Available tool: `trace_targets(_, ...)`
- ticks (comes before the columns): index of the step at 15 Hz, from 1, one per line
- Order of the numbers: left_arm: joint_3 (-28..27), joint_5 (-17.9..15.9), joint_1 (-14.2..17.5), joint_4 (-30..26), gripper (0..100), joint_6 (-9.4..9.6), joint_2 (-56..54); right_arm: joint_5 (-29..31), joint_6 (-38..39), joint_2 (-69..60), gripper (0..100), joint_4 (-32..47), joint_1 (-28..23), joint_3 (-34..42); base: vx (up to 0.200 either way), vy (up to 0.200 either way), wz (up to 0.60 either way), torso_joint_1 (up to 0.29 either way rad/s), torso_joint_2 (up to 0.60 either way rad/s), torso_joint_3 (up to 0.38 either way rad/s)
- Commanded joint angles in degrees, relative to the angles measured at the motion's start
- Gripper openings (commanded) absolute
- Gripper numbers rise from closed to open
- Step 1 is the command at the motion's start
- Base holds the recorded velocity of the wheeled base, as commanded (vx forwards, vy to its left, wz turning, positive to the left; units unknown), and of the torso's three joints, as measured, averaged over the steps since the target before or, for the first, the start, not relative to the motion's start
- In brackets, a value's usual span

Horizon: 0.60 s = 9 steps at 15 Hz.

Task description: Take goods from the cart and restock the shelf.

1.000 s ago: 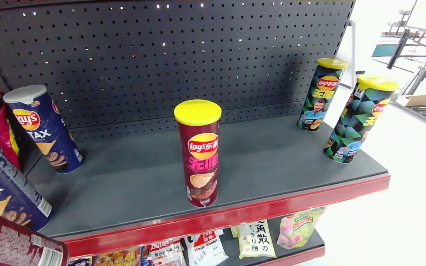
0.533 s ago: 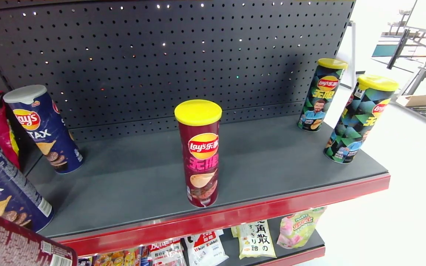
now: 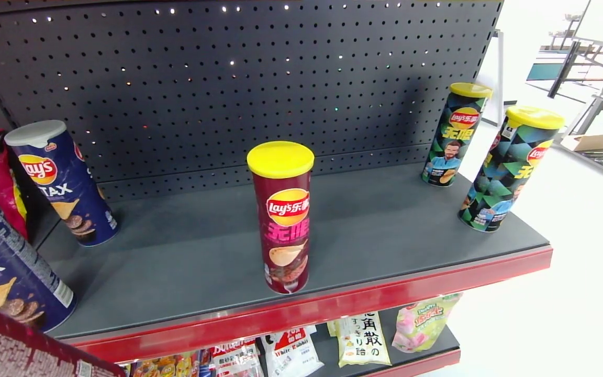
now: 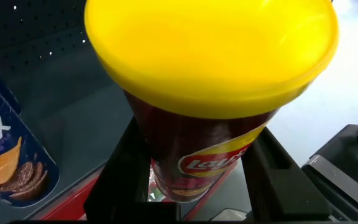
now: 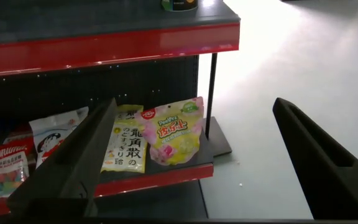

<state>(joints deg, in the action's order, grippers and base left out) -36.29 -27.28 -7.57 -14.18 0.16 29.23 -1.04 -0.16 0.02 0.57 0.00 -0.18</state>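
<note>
Chip can, yellow-lidded, is gripped mid-body by the left gripper, just off the left end of the shelf front. Judged light, stiff, slick-walled and easily dented, so a mid-body hold suits. Right gripper gapes wide, empty, facing lower snack bags.

We're in a shop aisle here: a dark retail shelf with a red front edge, backed by a perforated pegboard panel. Crisp tubes stand out on display, a maroon can, blue cans and green-patterned cans, and packaged snack bags line the lower shelf beneath.
</note>
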Motion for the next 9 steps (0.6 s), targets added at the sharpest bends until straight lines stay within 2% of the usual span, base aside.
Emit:
trace_targets(1,0.3,-0.1,0.0,1.9,0,0.02,3.4,0.0,0.0,0.0,100,0.0,0.0,0.0,0.000,0.000,0.00,0.000,0.00,0.000)
trace_targets(2,0.4,0.0,0.0,4.1,0,0.11,5.0,0.0,0.0,0.0,100,0.0,0.0,0.0,0.000,0.000,0.00,0.000,0.00,0.000)
trace_targets(4,0.1,0.7,-0.1,14.7,0,0.90,13.7,0.0,0.0,0.0,100,0.0,0.0,0.0,0.000,0.000,0.00,0.000,0.00,0.000)
trace_targets(5,0.2,1.4,-1.8,17.0,0,2.21,16.6,0.0,0.0,0.0,100,0.0,0.0,0.0,0.000,0.000,0.00,0.000,0.00,0.000)
trace_targets(6,0.1,3.1,-3.9,18.5,0,2.65,19.5,0.0,0.0,0.0,100,0.0,0.0,0.0,0.000,0.000,0.00,0.000,0.00,0.000)
trace_targets(9,-1.4,4.3,-6.8,24.5,0,2.83,27.2,0.0,0.0,0.0,100,0.0,0.0,0.0,0.000,0.000,0.00,0.000,0.00,0.000)
